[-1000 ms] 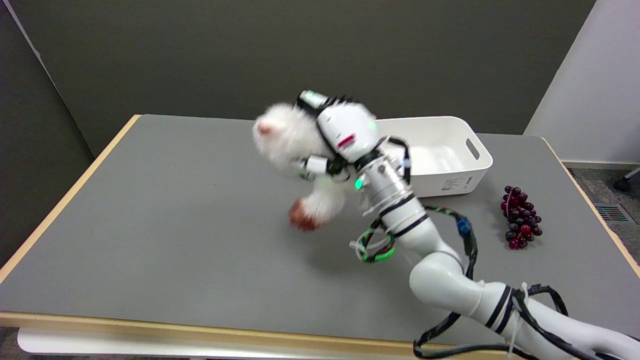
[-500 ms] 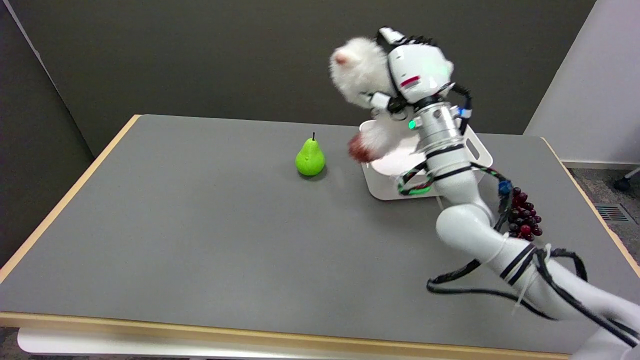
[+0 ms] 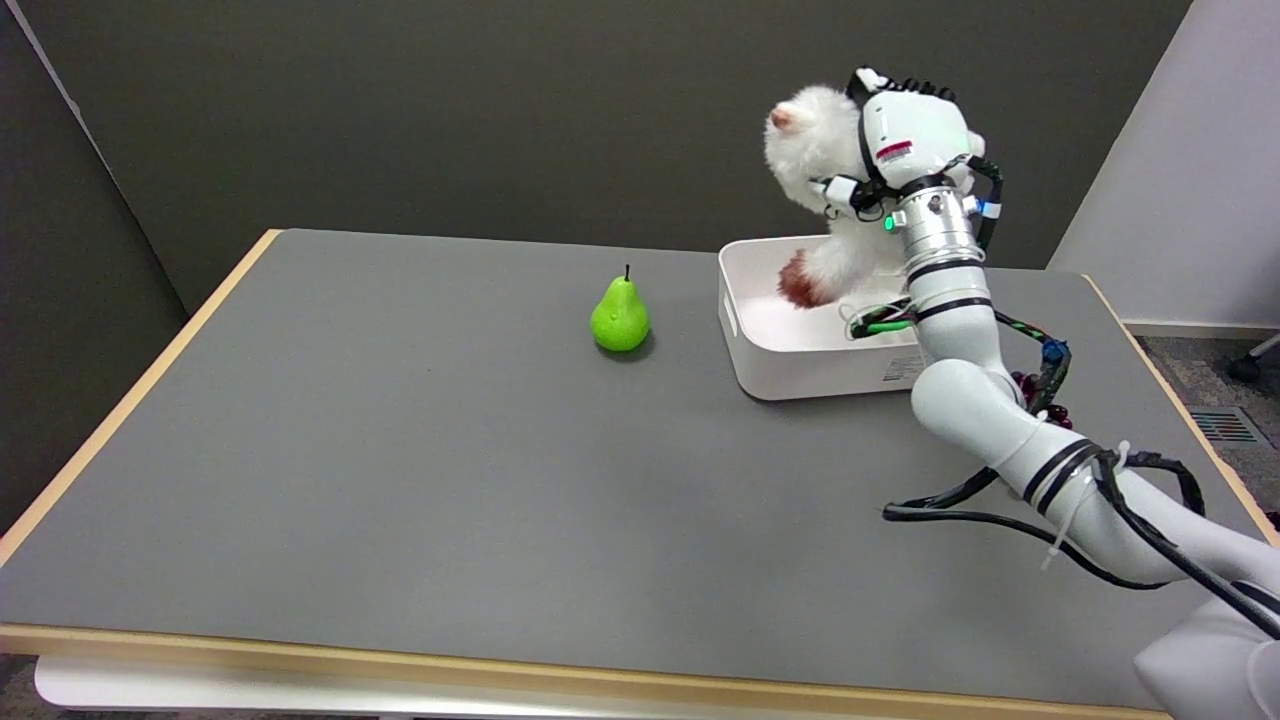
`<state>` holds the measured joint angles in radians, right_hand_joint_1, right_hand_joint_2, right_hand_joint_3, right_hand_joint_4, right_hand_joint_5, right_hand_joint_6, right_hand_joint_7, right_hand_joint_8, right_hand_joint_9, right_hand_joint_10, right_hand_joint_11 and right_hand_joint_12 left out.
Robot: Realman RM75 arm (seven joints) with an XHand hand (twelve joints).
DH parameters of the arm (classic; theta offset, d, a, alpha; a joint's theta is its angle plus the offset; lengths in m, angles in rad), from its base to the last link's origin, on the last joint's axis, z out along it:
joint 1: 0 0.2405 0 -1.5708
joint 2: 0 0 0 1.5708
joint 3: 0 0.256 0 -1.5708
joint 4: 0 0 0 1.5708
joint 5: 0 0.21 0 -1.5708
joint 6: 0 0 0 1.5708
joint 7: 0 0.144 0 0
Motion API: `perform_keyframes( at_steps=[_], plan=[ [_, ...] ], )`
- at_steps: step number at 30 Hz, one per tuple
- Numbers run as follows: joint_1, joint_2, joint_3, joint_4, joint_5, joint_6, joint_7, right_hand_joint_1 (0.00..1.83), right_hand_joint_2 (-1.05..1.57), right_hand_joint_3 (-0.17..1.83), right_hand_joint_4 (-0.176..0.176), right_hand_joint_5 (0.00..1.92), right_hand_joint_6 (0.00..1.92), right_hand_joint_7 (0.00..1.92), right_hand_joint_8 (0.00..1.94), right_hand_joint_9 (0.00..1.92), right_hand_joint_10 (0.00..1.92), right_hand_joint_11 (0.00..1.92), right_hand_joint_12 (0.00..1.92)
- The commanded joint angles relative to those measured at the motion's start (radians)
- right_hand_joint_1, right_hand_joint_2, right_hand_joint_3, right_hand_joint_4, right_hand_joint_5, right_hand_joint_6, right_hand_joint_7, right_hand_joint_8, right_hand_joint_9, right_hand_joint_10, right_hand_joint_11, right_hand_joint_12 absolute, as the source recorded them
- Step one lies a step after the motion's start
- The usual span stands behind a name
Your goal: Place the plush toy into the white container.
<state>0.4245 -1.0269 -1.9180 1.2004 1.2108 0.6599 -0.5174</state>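
Right hand (image 3: 905, 140) grips the white plush toy (image 3: 815, 150) — fingers wrapped round its body, holding it in the air above the white container (image 3: 760, 345). The toy's reddish foot hangs down over the container's inside. Green pear (image 3: 620, 315) stands upright on the grey worktop (image 3: 400, 450), left of the container — apart from it.

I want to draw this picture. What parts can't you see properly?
Head view:
- Grapes: mostly hidden behind the arm.
- White container: its right end is covered by the arm, and part of its inside by the plush toy.
- Robot hand: its fingers are buried in the toy's fur.
- Container label: too small to read.
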Motion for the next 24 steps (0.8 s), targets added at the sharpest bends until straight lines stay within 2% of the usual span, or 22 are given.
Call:
perform_keyframes(
  at_steps=[1,2,3,5,7,9,12,16,22,24],
  plan=[
    [-0.072,0.036,-0.019,-0.085,0.187,0.076,0.276,0.85,0.79,0.95,-0.029,0.23,0.90,0.30,0.45,0.32,0.90,0.38,1.55],
    [-0.090,0.036,-0.016,-0.080,0.192,0.089,0.321,0.76,0.71,0.95,-0.018,0.17,0.59,0.16,0.32,0.17,0.76,0.23,1.44],
    [-0.109,0.037,-0.012,-0.078,0.186,0.100,0.367,0.69,0.65,0.95,-0.010,0.12,0.37,0.06,0.22,0.07,0.66,0.12,1.35],
    [-0.143,0.039,-0.004,-0.074,0.181,0.117,0.453,0.58,0.62,0.96,0.001,0.07,0.33,0.02,0.08,0.01,0.57,0.10,1.24],
    [-0.188,0.054,0.001,-0.062,0.166,0.145,0.531,0.56,0.62,0.94,0.007,0.04,0.24,0.00,0.00,0.00,0.31,0.01,1.13],
    [-0.225,0.073,0.003,-0.048,0.138,0.169,0.591,0.55,0.62,0.94,0.003,0.03,0.22,0.00,0.00,0.00,0.24,0.00,1.09],
    [-0.296,0.121,0.011,-0.019,0.087,0.217,0.699,0.52,0.58,0.89,-0.011,0.02,0.11,0.00,0.00,0.00,0.02,0.00,0.98],
    [-0.380,0.188,0.024,0.012,0.018,0.287,0.835,0.50,0.57,0.89,-0.007,0.01,0.09,0.00,0.00,0.00,0.01,0.00,0.96],
    [-0.462,0.262,0.009,0.016,-0.079,0.500,1.092,0.46,0.58,0.88,0.006,0.00,0.08,0.00,0.00,0.00,0.00,0.00,0.92],
    [-0.496,0.262,0.016,0.016,-0.097,0.547,1.157,0.42,0.63,0.74,0.007,0.00,0.01,0.00,0.00,0.00,0.00,0.00,0.80]
  ],
)
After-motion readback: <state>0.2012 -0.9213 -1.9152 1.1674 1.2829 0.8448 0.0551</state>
